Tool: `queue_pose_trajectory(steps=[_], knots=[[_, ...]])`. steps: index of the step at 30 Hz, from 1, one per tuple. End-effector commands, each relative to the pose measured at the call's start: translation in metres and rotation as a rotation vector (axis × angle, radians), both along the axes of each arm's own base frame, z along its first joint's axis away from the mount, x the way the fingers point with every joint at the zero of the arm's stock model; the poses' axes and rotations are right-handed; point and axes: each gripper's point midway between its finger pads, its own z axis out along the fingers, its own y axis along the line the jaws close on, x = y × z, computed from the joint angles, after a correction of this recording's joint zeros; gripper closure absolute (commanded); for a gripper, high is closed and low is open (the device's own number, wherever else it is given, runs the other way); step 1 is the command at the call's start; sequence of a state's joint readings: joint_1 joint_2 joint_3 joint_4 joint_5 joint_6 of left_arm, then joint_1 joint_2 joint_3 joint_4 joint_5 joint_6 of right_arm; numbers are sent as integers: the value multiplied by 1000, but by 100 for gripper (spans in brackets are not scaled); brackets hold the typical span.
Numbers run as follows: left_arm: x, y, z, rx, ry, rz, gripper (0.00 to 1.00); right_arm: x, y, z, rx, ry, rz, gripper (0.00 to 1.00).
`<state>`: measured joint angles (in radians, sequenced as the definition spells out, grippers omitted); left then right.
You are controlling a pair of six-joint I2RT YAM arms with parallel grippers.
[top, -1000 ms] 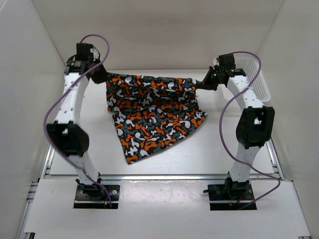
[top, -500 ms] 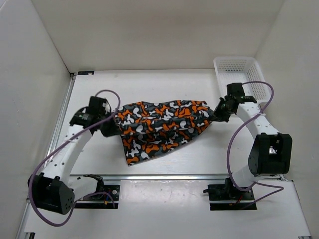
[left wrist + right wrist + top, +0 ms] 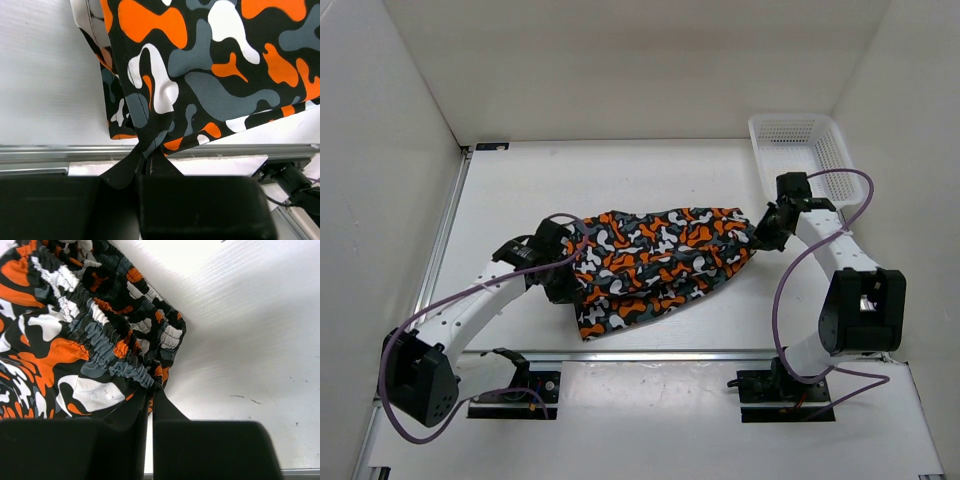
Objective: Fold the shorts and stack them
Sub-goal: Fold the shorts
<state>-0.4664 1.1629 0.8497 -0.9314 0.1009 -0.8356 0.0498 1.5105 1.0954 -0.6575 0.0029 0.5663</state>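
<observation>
Camo-print shorts (image 3: 660, 255) lie half-folded mid-desk (image 3: 520, 190), nearer the front edge. Left gripper (image 3: 563, 283) is pinched tight on a hem corner, right gripper (image 3: 761, 237) on the waistband. Risk: thin pinches slip, or uneven lowering leaves the fold skewed and bunched.

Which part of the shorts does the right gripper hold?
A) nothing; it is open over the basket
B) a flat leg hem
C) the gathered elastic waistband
C: in the right wrist view, the right gripper is shut on the puckered elastic edge of the shorts, and the fabric is pinched between its two fingers.
</observation>
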Motion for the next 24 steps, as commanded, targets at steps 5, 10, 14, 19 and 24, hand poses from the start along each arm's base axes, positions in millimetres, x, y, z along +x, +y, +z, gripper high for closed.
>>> queue_pose_trajectory(steps=[5, 10, 14, 19, 24], knots=[[-19, 1, 42, -17, -65, -18, 90, -5, -24, 37, -85, -113, -41, 100], [-43, -10, 29, -40, -2, -93, 90, -24, -35, 15, -113, -42, -69, 100], [-70, -27, -3, -79, 93, -166, 90, -31, -47, 3, -120, -11, -149, 100], [-92, -32, -36, -13, 208, -252, 55, -34, -49, -15, -97, 47, -168, 57], [-86, -32, -44, 44, 208, -254, 1, -37, -43, -28, -68, 80, -154, 21]])
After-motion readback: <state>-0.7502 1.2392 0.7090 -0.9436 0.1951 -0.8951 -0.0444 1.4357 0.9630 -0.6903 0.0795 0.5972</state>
